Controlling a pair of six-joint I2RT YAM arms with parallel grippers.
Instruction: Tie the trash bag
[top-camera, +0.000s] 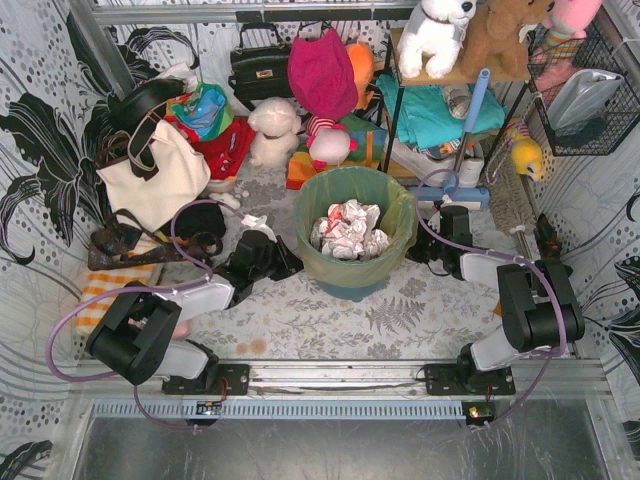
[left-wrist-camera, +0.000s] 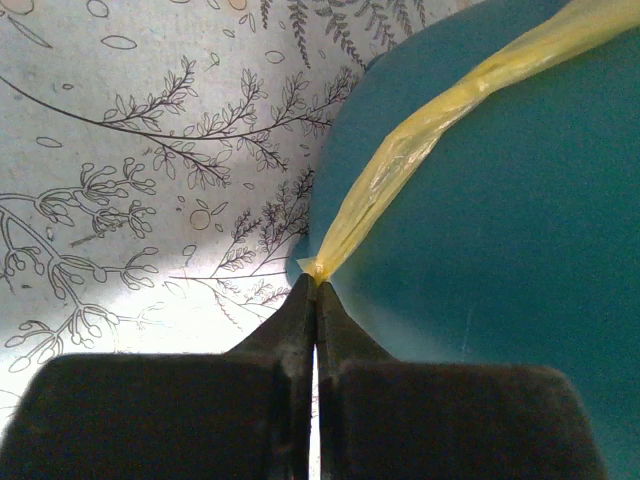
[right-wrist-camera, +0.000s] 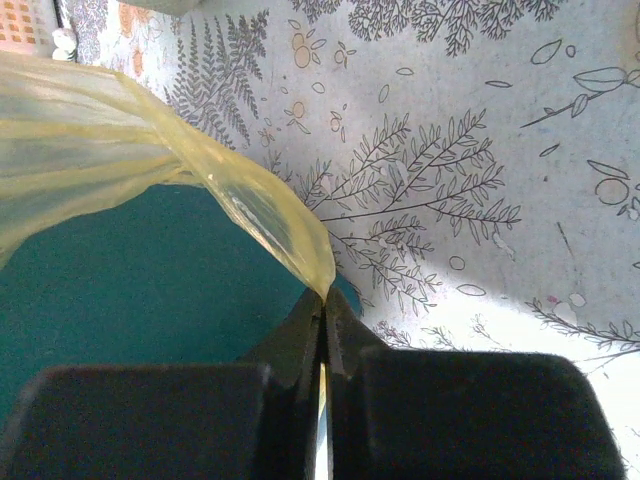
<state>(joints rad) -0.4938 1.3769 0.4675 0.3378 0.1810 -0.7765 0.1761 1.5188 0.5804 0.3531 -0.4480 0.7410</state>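
Trash bag in both end effectors

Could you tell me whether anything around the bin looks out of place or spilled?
One white crumpled wad lies on the table left of the teal bin, outside the trash bag holding similar paper.
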